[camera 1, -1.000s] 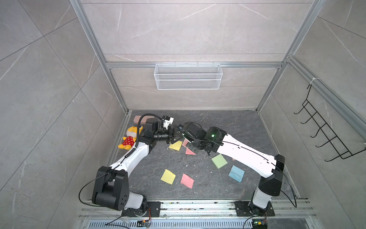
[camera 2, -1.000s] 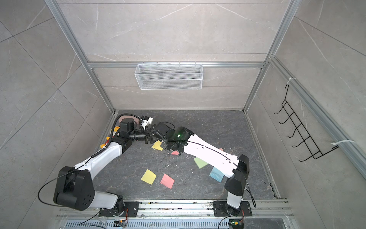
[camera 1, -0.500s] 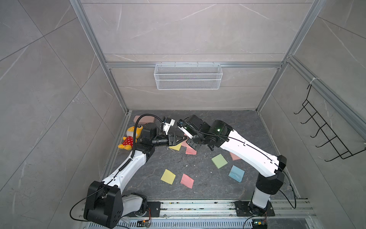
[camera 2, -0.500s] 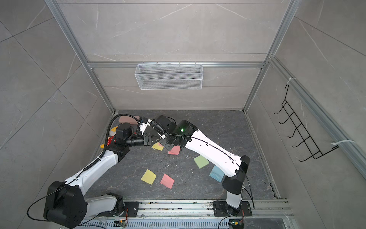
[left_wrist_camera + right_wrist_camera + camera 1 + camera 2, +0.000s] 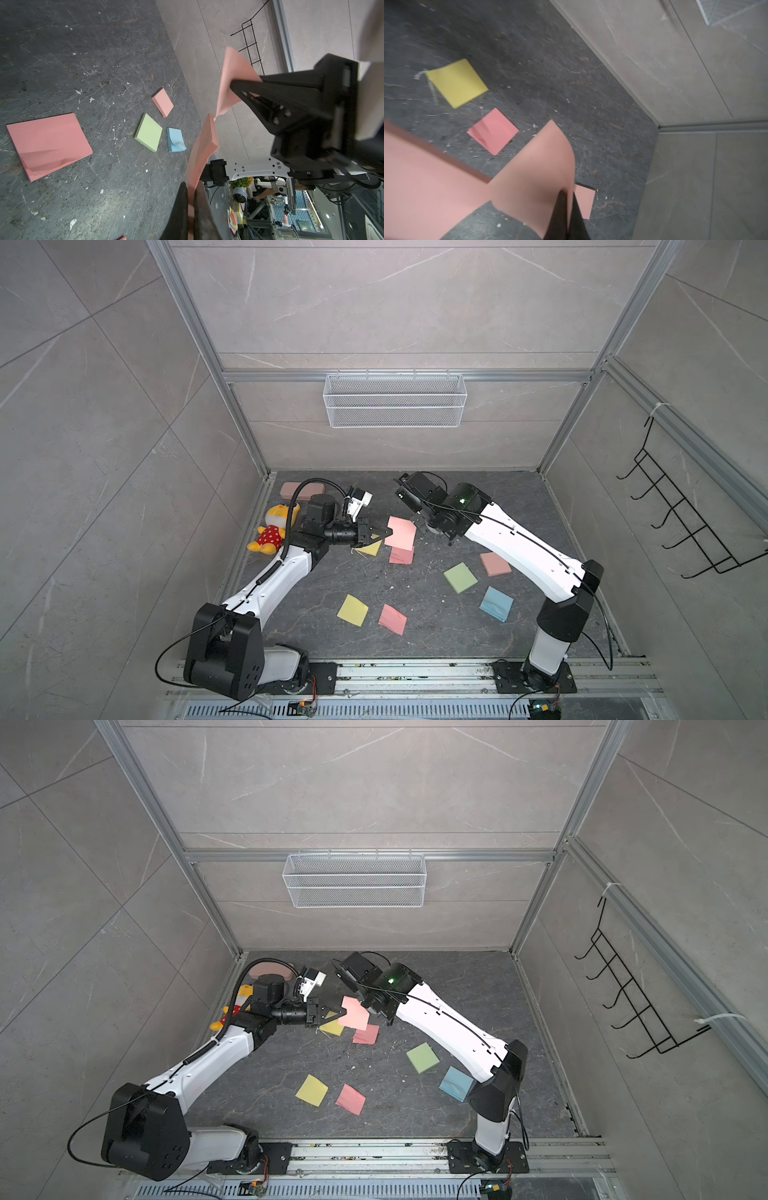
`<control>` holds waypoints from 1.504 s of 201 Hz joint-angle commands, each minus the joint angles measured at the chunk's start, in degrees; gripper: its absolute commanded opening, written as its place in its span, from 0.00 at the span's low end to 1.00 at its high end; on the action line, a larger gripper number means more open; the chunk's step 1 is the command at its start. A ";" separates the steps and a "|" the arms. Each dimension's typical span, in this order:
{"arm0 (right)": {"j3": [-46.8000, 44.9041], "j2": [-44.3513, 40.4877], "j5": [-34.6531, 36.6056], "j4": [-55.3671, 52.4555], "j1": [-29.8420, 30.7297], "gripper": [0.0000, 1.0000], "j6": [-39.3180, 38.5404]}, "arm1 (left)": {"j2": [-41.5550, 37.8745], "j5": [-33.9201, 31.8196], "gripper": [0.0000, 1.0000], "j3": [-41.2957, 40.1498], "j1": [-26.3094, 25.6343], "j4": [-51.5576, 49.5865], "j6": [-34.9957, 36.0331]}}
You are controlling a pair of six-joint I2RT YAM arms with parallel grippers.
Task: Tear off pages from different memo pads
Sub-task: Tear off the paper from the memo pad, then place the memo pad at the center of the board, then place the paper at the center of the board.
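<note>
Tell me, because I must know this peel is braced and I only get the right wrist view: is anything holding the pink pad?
Observer: Yes, the left gripper is shut on the pink pad, held off the table.
Operator: Which pads am I missing?
Observer: A green pad, a blue pad and a salmon pad lie beside the right arm.
Operator: Any loose sheets there?
Observer: The blue pad's top sheet is curled up.

A white wire basket (image 5: 395,400) is mounted on the back wall, and a black hook rack (image 5: 681,522) is hung on a side wall. On the dark bench (image 5: 436,635), a yellow plush toy (image 5: 274,529) in a red dotted dress is laid near a rounded pink case (image 5: 301,490).
</note>
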 commanded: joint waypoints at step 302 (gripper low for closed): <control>-45.97 0.09 -49.81 26.35 13.59 0.38 28.05 | 22.30 -35.50 0.49 26.25 -8.82 -26.88 4.68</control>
